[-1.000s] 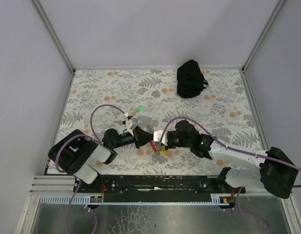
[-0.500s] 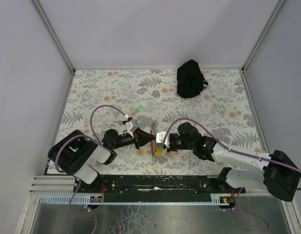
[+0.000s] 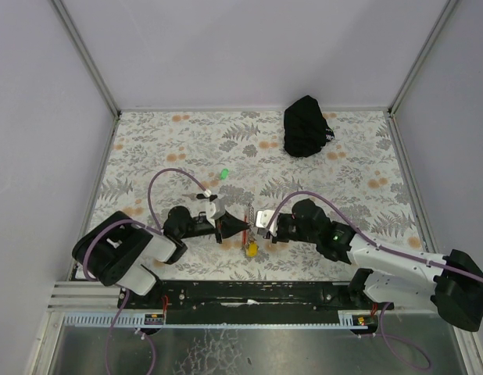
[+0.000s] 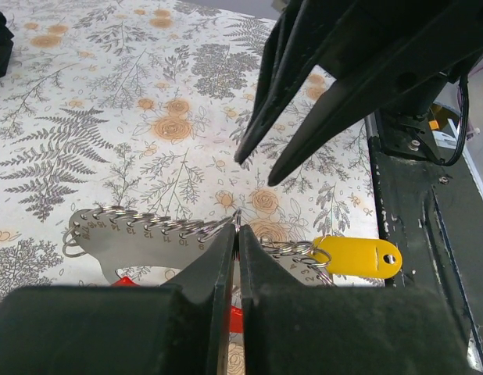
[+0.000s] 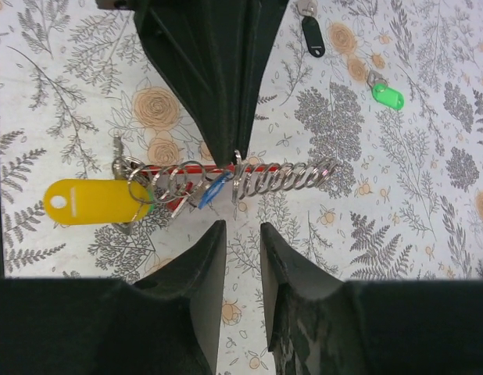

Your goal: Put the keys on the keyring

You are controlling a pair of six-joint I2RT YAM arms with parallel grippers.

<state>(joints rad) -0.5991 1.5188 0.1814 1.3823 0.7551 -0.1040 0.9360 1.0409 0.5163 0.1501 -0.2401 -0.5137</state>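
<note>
We have the left gripper (image 4: 235,231) clamped tight on the keyring (image 5: 226,180). Its two fingers are pressed together on the silvery coil (image 5: 282,175), about midway along it. That grip holds the bunch well above the floral table (image 3: 343,148), close to the middle of the near edge, so the loops are presented sideways to the other arm. The yellow tag (image 4: 357,256) trails off one end, and the red strap (image 5: 181,167) runs behind the coil.

The right gripper (image 5: 240,231) faces it head-on, with its tips just short of the coil. Its jaws stand partly apart and we see only tablecloth between them, so it has hold of nothing. We judge that this opposed pose lets one arm steady the ring while the other works a key onto it.

The blue key (image 5: 216,190) sits in among the loops beside the left fingertips. We cannot tell whether it is fully threaded or only lodged there. The green key (image 3: 223,173) lies loose on the table, farther from the near edge and well apart from both grippers. The small black oblong piece (image 5: 312,36) lies near it. In our judgement the green key is the one left to fetch. It is tiny against those fingers, so picking it up will need a careful pinch.
</note>
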